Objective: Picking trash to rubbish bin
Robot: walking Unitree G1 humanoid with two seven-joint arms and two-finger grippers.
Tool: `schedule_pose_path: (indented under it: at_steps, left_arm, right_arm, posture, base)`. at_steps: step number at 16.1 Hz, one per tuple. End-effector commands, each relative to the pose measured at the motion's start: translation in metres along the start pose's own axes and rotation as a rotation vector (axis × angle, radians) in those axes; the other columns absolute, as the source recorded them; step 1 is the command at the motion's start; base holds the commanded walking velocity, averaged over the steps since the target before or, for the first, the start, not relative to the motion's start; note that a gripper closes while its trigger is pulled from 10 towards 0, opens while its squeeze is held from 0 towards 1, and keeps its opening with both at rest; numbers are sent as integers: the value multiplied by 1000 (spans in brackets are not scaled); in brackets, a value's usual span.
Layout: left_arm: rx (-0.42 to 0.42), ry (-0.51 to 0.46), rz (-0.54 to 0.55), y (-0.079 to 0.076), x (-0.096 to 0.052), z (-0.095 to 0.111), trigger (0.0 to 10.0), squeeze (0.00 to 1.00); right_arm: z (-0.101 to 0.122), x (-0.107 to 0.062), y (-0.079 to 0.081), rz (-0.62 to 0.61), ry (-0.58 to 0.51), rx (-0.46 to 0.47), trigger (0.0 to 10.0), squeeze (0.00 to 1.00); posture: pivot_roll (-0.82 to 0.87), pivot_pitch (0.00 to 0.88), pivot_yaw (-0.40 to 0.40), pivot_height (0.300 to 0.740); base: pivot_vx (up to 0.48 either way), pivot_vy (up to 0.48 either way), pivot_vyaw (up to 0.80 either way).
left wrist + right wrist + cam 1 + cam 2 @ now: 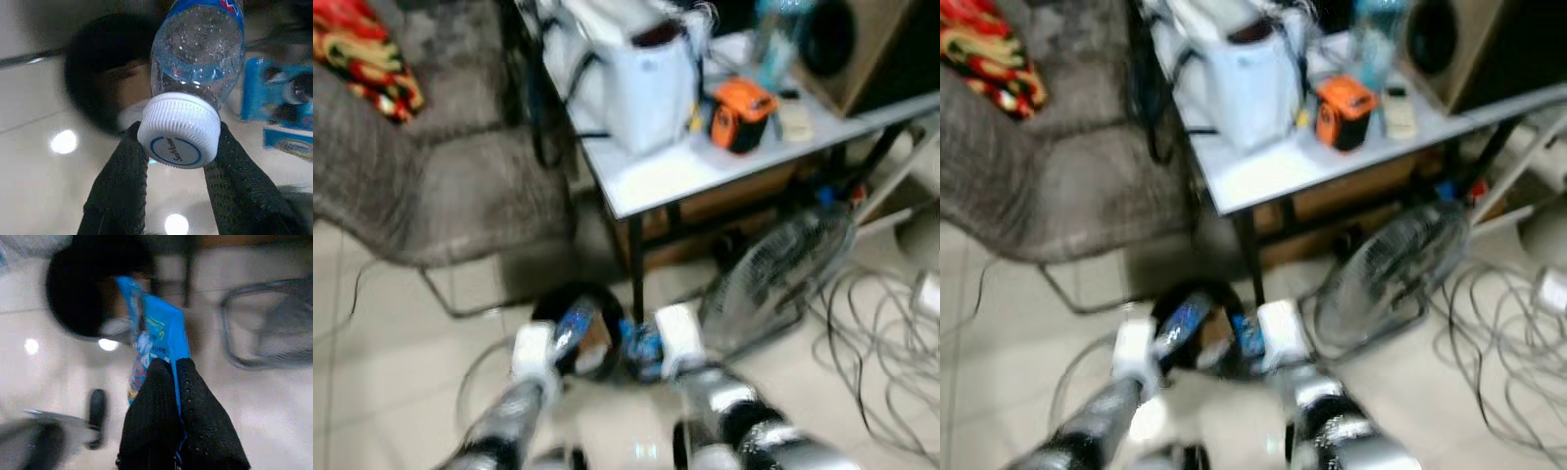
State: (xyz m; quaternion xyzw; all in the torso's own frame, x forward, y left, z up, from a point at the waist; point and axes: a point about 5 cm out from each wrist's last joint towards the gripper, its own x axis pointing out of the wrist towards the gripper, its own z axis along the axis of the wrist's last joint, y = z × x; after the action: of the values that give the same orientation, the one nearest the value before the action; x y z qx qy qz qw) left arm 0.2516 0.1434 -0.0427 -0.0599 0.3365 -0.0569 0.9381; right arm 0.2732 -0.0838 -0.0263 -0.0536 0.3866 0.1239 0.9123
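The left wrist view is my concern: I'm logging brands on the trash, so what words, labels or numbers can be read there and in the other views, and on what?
Bottle cap, held in the left pincer: printed script inside a blue ring, too blurred to read.
Bottle label: blue with a red and white mark, illegible.
Blue wrapper in the right pincer: printing too blurred to read.
Orange device on the table: no legible text.

A: What do the arms hold?
B: A plastic bottle (576, 328) and blue packet (644, 345) over the black bin (570, 304), beside the desk (651, 181) leg.
A: Nearby?
B: A fan (773, 279) and an armchair (440, 186).
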Motion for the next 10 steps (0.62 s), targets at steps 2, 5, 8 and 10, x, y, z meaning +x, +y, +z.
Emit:
schedule_pose_path:
  at_steps: [2,5,8,10]
  left_arm:
    - [-10,57,30,10,-6,-16,10000,0]
    - [-9,65,35,11,-6,-17,10000,0]
    - [-4,71,38,12,-6,-18,10000,0]
    - [6,73,38,13,-7,-19,10000,0]
  right_arm:
    - [-7,0,14,37,24,1,10000,0]
    - [-7,0,14,38,25,3,10000,0]
    - [-7,0,15,43,26,6,10000,0]
    - [-8,0,16,46,27,8,10000,0]
  posture:
    - [-153,215,65,740]
    - [-153,215,65,740]
    - [-158,221,68,740]
    - [-158,228,72,740]
  base:
    - [0,0,0]
    - [0,0,0]
    - [0,0,0]
    - [0,0,0]
